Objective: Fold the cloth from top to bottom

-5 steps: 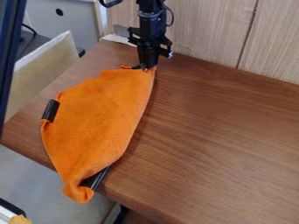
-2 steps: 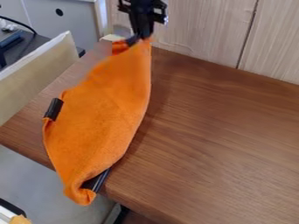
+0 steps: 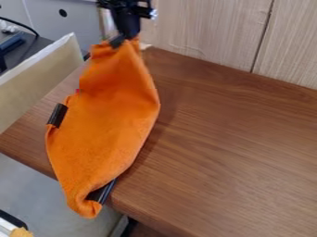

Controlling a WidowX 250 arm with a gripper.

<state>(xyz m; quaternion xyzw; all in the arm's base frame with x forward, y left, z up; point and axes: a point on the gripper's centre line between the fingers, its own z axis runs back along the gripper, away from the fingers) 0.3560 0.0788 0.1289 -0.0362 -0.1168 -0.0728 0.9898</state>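
Gripper [image 3: 123, 40] has the orange cloth [image 3: 105, 139] pinched up top, now higher near the desk [image 3: 229, 134] far-left corner, so fold's barely starting imo.

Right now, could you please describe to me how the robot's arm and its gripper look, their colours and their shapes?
The arm is black, with bulky, angular parts that stick out to both sides. The gripper is also black and narrows downward below these parts. One small pale, shiny spot shows at the side of the dark parts. I cannot make out any markings.
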